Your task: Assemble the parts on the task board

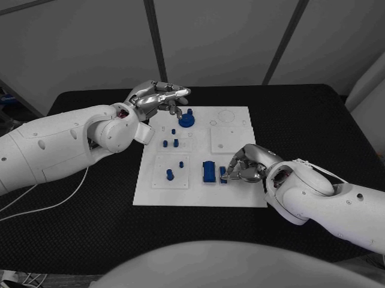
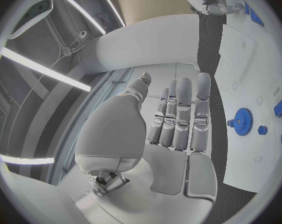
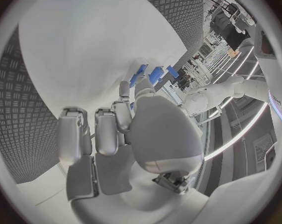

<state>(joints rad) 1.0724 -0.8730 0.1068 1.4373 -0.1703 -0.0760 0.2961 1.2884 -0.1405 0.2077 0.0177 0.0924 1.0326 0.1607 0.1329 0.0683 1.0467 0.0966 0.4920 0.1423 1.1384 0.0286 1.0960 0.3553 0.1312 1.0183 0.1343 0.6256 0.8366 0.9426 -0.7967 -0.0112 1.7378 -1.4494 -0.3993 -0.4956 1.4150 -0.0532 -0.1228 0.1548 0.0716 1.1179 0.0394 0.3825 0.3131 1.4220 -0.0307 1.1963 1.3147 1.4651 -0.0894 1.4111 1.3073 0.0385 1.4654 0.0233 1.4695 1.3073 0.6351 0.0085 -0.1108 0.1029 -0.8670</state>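
1. Right hand (image 1: pixel 247 165): lowered onto lower right of task board (image 1: pixel 201 198), fingers curled beside a blue block (image 1: pixel 209 171); probably positioned to seat or take a part. Whether anything was pinched, cannot tell.
2. Left hand (image 1: pixel 158 97): raised at upper centre of frame, fingers apart, nothing held; likely parked clear.
3. Blue gear (image 1: pixel 186 119): seated near board's upper edge, just below and right of left hand.
4. Small blue pegs (image 1: pixel 169 143): standing at board's left-centre, between both hands.
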